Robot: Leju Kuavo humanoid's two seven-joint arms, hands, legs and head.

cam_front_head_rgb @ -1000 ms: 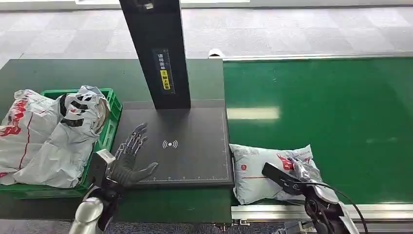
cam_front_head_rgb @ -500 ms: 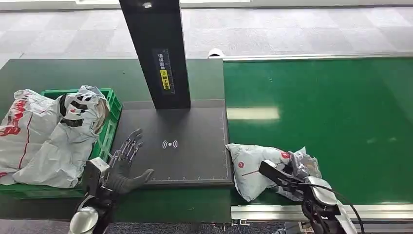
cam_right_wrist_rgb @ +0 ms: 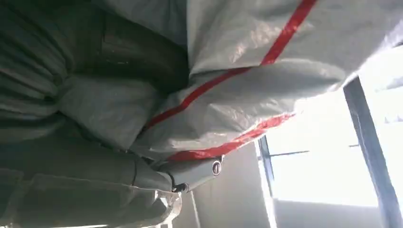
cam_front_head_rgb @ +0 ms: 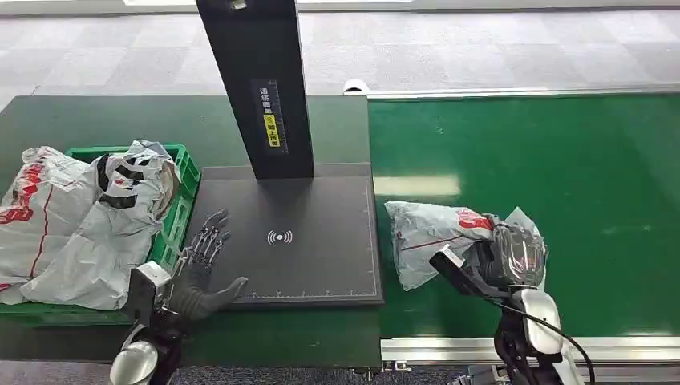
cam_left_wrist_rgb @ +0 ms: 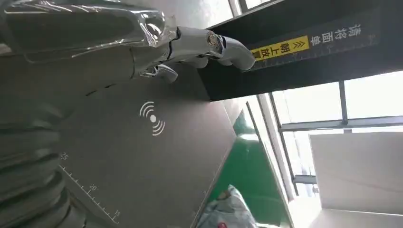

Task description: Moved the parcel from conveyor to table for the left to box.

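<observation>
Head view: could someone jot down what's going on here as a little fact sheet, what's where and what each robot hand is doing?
Parcel: white bag with red print, lifted over the green conveyor
Right robot hand: grips the parcel at its right end
Left robot hand: holds nothing, fingers spread, at the dark scanning pad's left edge
Green crate: left of the pad, heaped with grey and white bags
Black post: stands at the pad's back edge
</observation>
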